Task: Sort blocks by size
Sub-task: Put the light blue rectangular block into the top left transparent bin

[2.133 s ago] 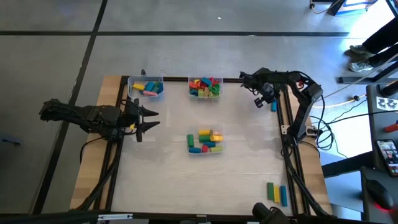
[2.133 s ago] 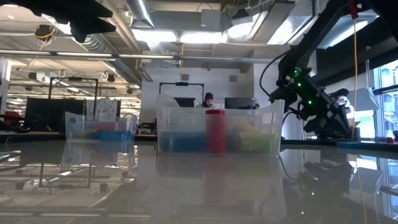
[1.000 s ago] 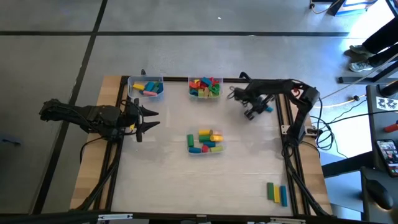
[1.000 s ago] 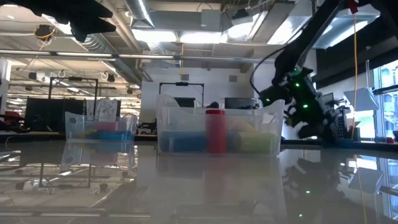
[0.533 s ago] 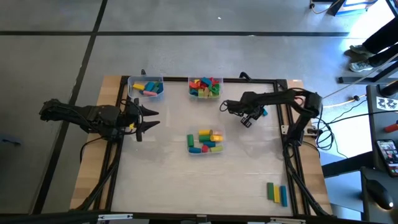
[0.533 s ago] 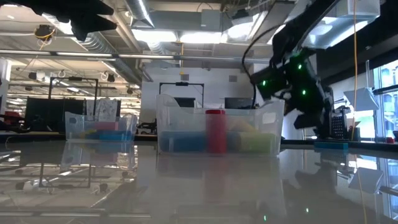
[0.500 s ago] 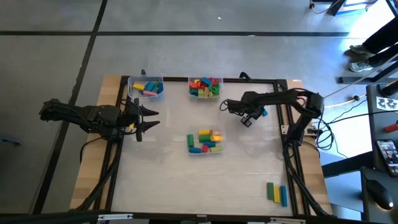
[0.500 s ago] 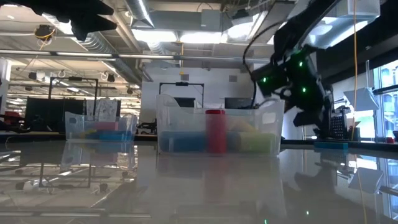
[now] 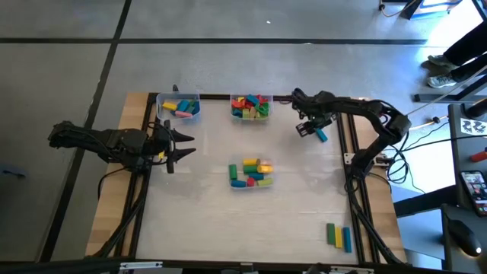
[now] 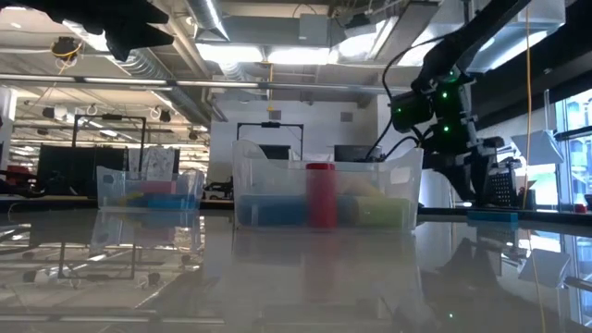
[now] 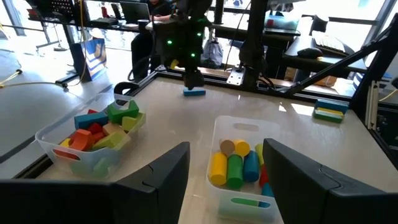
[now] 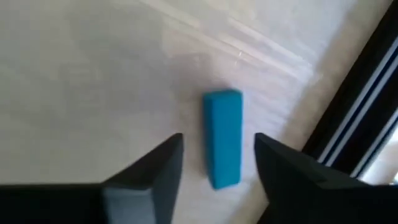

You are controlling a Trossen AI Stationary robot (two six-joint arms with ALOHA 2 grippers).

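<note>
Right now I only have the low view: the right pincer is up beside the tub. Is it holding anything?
Observer: No. In its wrist view the right pincer is open, and a blue block lies flat on the table between its fingers, with a gap on each side.
Operator: Where on the table?
Observer: From above, the block is right of the far middle tub, close to the right frame rail.
Operator: Left arm?
Observer: The left pincer is open over the table's left side and holds nothing.
</note>
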